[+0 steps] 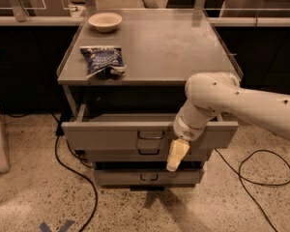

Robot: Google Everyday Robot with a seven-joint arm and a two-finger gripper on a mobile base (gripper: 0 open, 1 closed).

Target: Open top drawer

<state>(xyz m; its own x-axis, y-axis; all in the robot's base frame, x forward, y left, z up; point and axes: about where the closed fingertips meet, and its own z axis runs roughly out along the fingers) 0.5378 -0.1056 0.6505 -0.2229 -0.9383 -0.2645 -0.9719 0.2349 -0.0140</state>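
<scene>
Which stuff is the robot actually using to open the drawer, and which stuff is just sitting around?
For the job: wide grey metal top drawer, pulled out; cream gripper, down-right of its handle.
Just lying about: pale round bowl, blue snack bag, black floor cable.

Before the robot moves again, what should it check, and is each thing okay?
1. Top drawer pulled out: ok, its front stands well forward of the cabinet.
2. Gripper on the loop handle: not ok, it hangs lower and to the right of the handle.
3. Gripper touching the drawer front: cannot tell.
4. Middle drawer and bottom drawer set back: ok.
5. Chip bag and bowl safe on the cabinet top: ok, both rest on it, though the bag is close to the front edge.
6. Black cable on the floor out of the drawer's way: ok.
</scene>
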